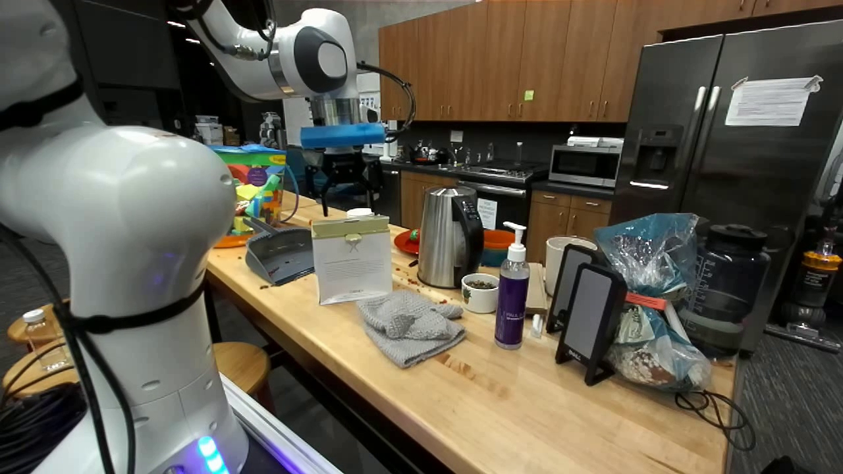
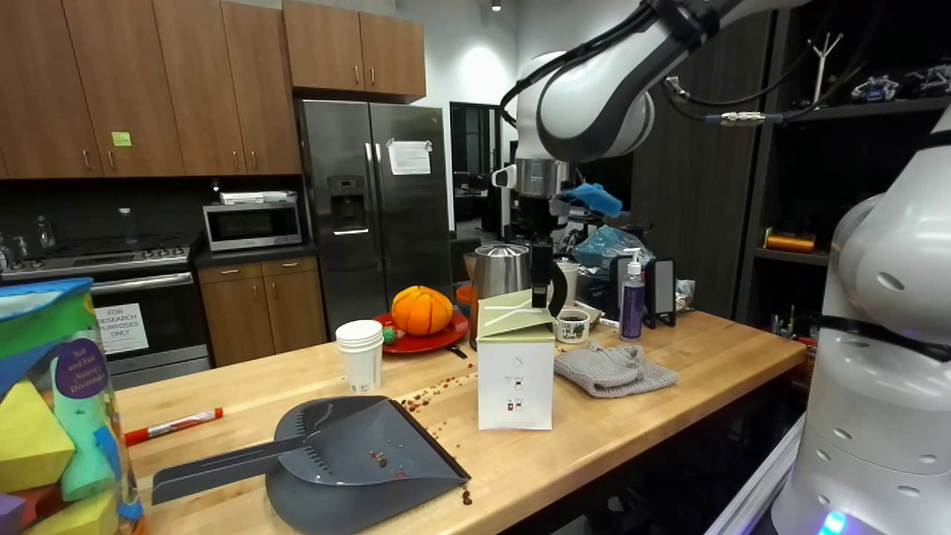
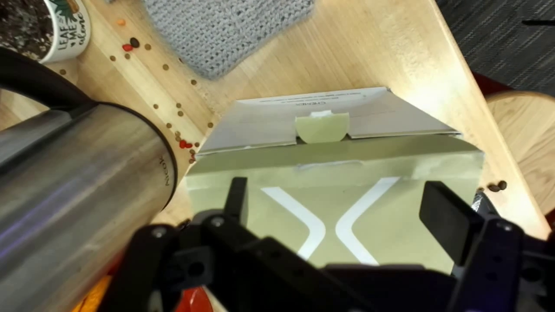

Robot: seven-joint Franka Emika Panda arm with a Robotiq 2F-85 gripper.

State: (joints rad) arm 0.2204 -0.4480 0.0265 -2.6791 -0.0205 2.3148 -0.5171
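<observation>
My gripper (image 1: 349, 203) is open and empty, pointing down above a white box (image 1: 352, 266) with a pale green lid. In the wrist view its two black fingers (image 3: 338, 208) are spread wide over the green lid (image 3: 329, 173), which bears white curved lines. A fingertip overlaps the lid in an exterior view (image 2: 542, 301); I cannot tell whether it touches. The box (image 2: 515, 386) stands upright on the wooden table, its tab partly out of the slot. A steel kettle (image 1: 438, 237) with a black handle stands close beside it, also large in the wrist view (image 3: 86, 186).
A grey dustpan (image 2: 356, 461) lies near the box, with beads scattered around. A grey cloth (image 1: 411, 322), small plant pot (image 1: 479, 293), purple pump bottle (image 1: 512, 296) and black speakers (image 1: 596, 309) stand along the table. Paper cups (image 2: 360, 364), a pumpkin (image 2: 421, 310) and a marker (image 2: 174, 426) also show.
</observation>
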